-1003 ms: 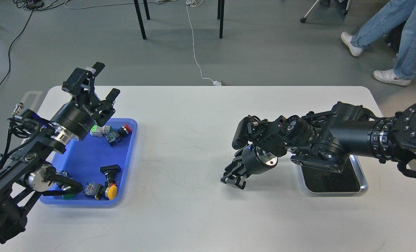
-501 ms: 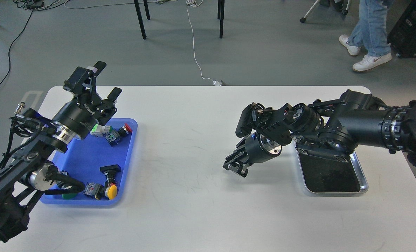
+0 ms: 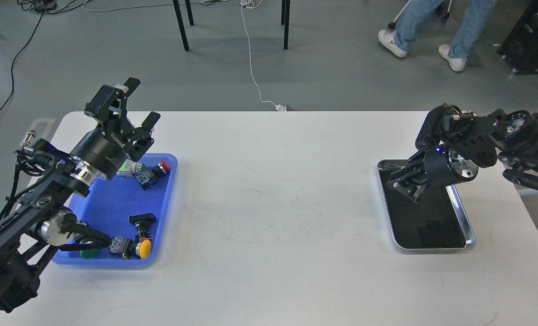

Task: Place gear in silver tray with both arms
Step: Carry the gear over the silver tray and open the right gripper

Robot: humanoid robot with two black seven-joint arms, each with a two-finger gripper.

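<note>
Left gripper [image 3: 135,102]: head view showed it raised over the far end of the blue tray [image 3: 115,208], fingers spread wide, nothing between them.
Right gripper [image 3: 405,183]: it hung low over the far left part of the silver tray [image 3: 464,216]; seen dark and end-on, so whether it was spread or pinching anything could not be told.
Silver tray: sat near the table's [image 3: 269,203] right edge, its dark bottom bare in the near half.
Blue tray: lay at the left edge, holding push-button parts, among them a yellow-capped one [image 3: 145,246] and a red-capped one [image 3: 162,166].
Open room: wide bare tabletop lay between the two trays.
</note>
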